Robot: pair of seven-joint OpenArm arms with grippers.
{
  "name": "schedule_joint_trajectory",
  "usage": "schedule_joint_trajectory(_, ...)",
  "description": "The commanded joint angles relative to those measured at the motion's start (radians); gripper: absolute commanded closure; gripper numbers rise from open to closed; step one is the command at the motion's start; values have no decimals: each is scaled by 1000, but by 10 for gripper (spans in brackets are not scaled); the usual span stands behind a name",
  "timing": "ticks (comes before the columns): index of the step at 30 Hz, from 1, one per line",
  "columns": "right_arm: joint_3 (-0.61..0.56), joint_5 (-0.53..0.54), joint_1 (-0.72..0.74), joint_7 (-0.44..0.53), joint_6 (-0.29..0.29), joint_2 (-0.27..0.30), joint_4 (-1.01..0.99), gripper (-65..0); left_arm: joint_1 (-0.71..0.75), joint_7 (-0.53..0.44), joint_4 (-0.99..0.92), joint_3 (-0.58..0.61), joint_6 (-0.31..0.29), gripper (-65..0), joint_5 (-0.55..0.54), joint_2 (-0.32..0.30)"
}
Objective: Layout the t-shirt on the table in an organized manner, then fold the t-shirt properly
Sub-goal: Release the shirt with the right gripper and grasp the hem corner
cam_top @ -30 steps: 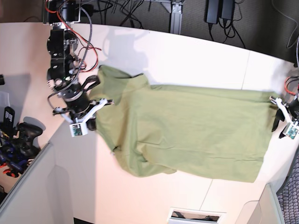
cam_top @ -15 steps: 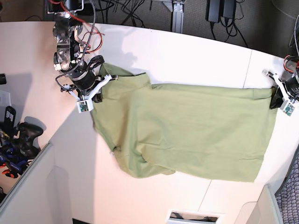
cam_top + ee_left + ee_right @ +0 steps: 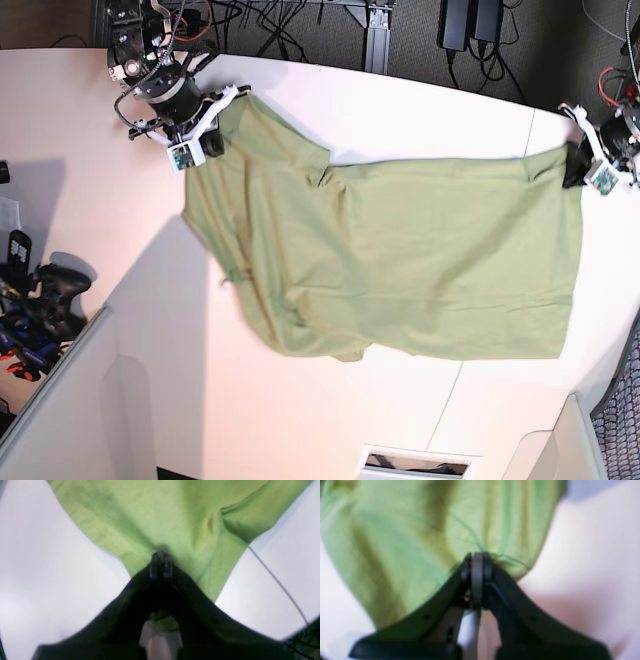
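Note:
The olive-green t-shirt (image 3: 420,260) lies stretched across the white table (image 3: 400,120), wrinkled toward its near left edge. My right gripper (image 3: 215,130), at the far left in the base view, is shut on a shirt corner; the right wrist view shows its jaws (image 3: 476,565) pinching bunched cloth (image 3: 395,542). At the far right, my left gripper (image 3: 578,165) is shut on the opposite corner. In the left wrist view its fingertips (image 3: 161,565) clamp the fabric (image 3: 162,517), which fans out ahead over the table (image 3: 37,567).
A black game controller (image 3: 60,290) and a remote (image 3: 18,250) lie on the table's left side by a grey-white panel (image 3: 60,420). Cables (image 3: 290,20) hang behind the far edge. A dark seam line (image 3: 275,580) crosses the tabletop.
Both grippers have moved toward the table's far edge, pulling the shirt's far side with them. The left gripper has shut on its corner.

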Motion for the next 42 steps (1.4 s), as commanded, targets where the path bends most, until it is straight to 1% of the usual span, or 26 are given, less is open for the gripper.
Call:
schedule_joint_trajectory(1,14,0,-10,11,-3,23,33,0,17,22,24,-16,0,-9,18,-17)
schedule_joint_trajectory(3,17,1,-43,10,-3,30,68,0,42,25,49,-47,0,-9,44,-17)
schedule_joint_trajectory(7,20,0,-87,8,-3,40,139,0,87,25,105,-108,0,-9,43,-17)
schedule_joint_trajectory(10,38,1,-81,22,-4,40,184,0,85,18,151,-150,0,-9,39,-17)
schedule_joint_trajectory(11,51,2,-74,40,-4,40,200,0,82,13,170,-164,6,-9,31,-17)
schedule_joint_trajectory(12,63,1,-60,50,-4,40,212,0,76,11,188,-177,31,-9,26,-17)
schedule_joint_trajectory(14,88,6,-2,53,-8,39,222,0,48,-1,213,-190,84,-9,-10,-17)
schedule_joint_trajectory(15,102,15,35,53,-7,37,221,0,24,-1,217,-190,100,-10,-36,-16)
schedule_joint_trajectory(17,129,46,113,54,-9,29,220,0,-26,-1,217,-190,101,-11,-77,-8)
schedule_joint_trajectory(20,164,58,248,63,-22,-12,208,0,-105,-1,205,-190,101,-18,-99,20)
schedule_joint_trajectory(21,166,66,300,65,-23,-29,191,-8,-137,0,195,-190,101,-33,-101,32)
schedule_joint_trajectory(22,165,76,353,65,-22,-49,165,-69,-169,2,180,-185,101,-59,-101,44)
schedule_joint_trajectory(24,162,90,456,72,-22,-96,76,-192,-227,22,136,-163,101,-133,-109,59)
schedule_joint_trajectory(25,158,89,506,87,-22,-121,11,-239,-251,40,106,-148,101,-168,-124,64)
schedule_joint_trajectory(27,152,79,608,130,-22,-170,-161,-295,-285,68,33,-113,101,-219,-130,68)
schedule_joint_trajectory(28,152,75,660,151,-22,-193,-264,-305,-295,67,-6,-91,101,-229,-130,69)
schedule_joint_trajectory(31,152,54,819,229,-22,-256,-605,-306,-303,59,-98,-32,101,-228,-121,70)
schedule_joint_trajectory(33,152,29,913,255,-15,-295,-826,-306,-300,59,-126,1,101,-229,-121,70)
schedule_joint_trajectory(35,152,-26,983,293,28,-332,-1001,-306,-300,60,-128,18,100,-229,-119,72)
schedule_joint_trajectory(36,151,-48,1004,314,37,-351,-1064,-310,-300,60,-128,18,101,-228,-119,74)
schedule_joint_trajectory(39,145,-117,1015,388,35,-397,-1144,-377,-300,61,-128,18,101,-228,-119,78)
schedule_joint_trajectory(42,144,-181,1008,413,32,-417,-1165,-365,-300,68,-128,18,101,-228,-119,78)
